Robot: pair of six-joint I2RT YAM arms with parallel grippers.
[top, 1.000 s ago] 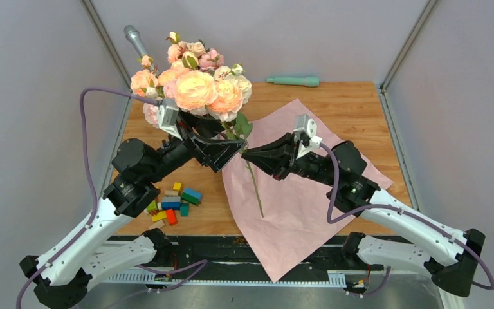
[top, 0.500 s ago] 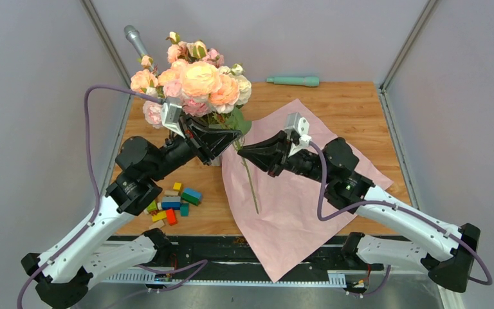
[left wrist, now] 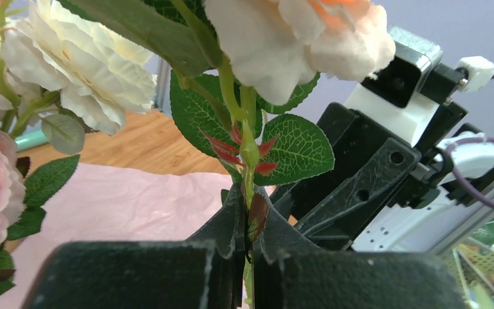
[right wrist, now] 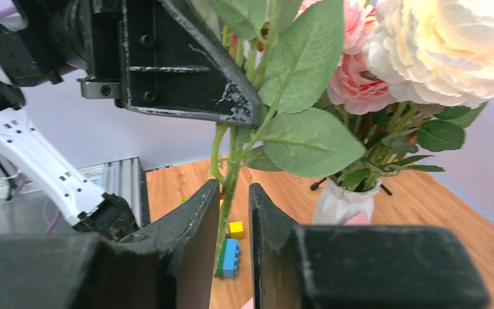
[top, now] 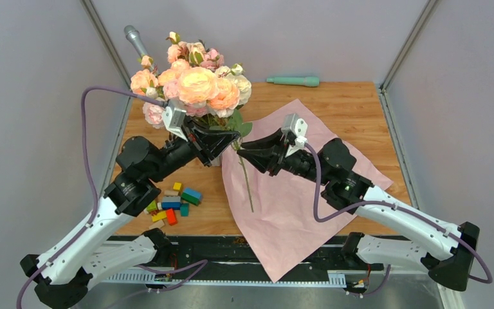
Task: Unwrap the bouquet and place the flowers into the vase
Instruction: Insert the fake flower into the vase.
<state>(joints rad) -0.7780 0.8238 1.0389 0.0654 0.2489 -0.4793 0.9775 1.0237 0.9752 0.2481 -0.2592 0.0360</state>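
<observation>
Bright blocks lie scattered at the left front of the counter. Behind them the flowers stand bunched in the vase — white, and mostly hidden from above by the left arm. One green stem is pinched tight by the left tool just under its leaves, its bloom up against the bunch. Just beside, the right tool has its jaws slightly apart, with the same stem running through the gap lower down. The stem's end hangs over the pink paper, which lies spread flat on the counter's right half. A teal object lies at the back edge.
</observation>
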